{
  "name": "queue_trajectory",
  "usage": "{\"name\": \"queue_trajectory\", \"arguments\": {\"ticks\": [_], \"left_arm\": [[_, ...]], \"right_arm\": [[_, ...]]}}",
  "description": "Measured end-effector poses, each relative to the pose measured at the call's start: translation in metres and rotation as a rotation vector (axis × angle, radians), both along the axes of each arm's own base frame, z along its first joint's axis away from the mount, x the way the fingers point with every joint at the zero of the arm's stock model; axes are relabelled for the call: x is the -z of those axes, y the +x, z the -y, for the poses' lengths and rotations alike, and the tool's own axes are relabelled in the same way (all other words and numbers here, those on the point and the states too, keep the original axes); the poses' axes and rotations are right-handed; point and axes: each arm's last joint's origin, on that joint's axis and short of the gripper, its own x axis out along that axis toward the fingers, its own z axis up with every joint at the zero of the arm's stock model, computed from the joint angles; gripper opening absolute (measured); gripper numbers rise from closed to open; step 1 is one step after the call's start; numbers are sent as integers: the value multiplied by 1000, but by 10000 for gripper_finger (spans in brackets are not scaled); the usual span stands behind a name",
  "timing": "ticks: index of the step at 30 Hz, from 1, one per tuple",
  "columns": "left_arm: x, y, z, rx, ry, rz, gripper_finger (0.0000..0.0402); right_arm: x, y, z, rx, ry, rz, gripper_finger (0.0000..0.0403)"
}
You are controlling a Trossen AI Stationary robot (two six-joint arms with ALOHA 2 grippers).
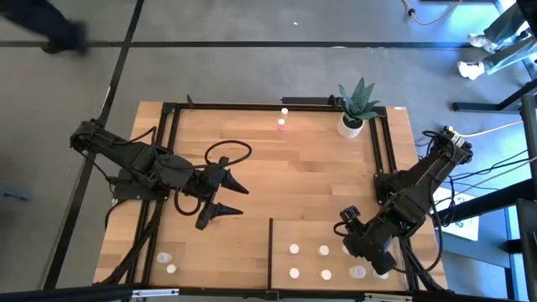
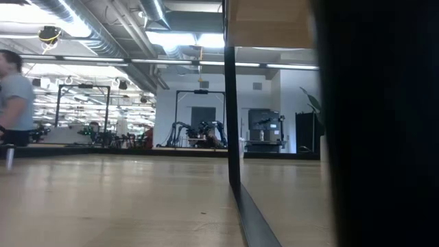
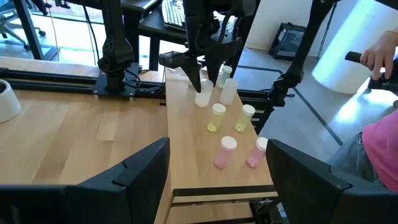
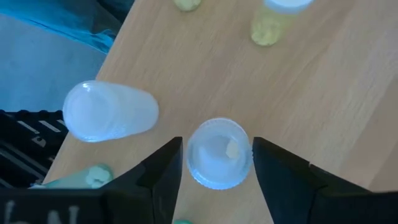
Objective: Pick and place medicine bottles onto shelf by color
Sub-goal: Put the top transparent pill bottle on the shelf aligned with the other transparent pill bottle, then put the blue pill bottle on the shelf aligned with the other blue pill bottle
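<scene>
**Straddling a clear bottle on the shelf: right gripper over the near corner**

Hidden or unclear: in the low view a broad dark mass fills the right of the picture, and no bottle or gripper can be made out there. In the high view the right gripper [image 1: 369, 252] covers part of the shelf's outer corner, so the bottles beneath it are only partly seen.

Arm pose: the right arm reaches down over the shelf [image 1: 310, 231], wrist pointing at the panel. In the right wrist view its fingers [image 4: 163, 171] stand apart on either side of an upright clear bottle [image 4: 219, 153]; small gaps show on both sides, so the jaws are parted around it, not clamped. A second clear bottle [image 4: 109, 112] stands just beside it near the shelf's edge, and a pale yellow bottle [image 4: 272, 25] stands farther in. The left gripper [image 1: 228, 200] hovers over the bare tabletop [image 1: 310, 168], jaws wide, holding nothing.

Surface and room: the left wrist view shows two pink bottles [image 3: 225, 152], two yellow ones and clear ones in paired rows on the shelf. Two pale bottles [image 1: 168, 262] sit at the table's near left corner, two more [image 1: 283, 124] near a potted plant [image 1: 356, 107]. A person [image 2: 14, 99] stands in the workshop beyond.
</scene>
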Motion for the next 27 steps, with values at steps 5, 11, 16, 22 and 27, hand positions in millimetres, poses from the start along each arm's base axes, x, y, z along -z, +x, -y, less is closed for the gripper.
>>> {"name": "queue_trajectory", "arguments": {"ticks": [5, 11, 16, 22, 27], "left_arm": [[0, 0, 0, 0, 0, 0, 259], [0, 0, 0, 0, 0, 0, 259], [0, 0, 0, 0, 0, -1, 259], [0, 0, 0, -1, 1, -4, 259], [4, -1, -1, -10, -9, -48, 259]], "right_arm": [[0, 0, 0, 1, -1, -1, 195], [-9, -3, 3, 1, 19, 19, 195], [-26, -7, 8, 2, 61, 63, 195], [-44, -10, 15, 38, 63, 155, 195], [-57, -14, 23, 85, 47, 248, 195]]}}
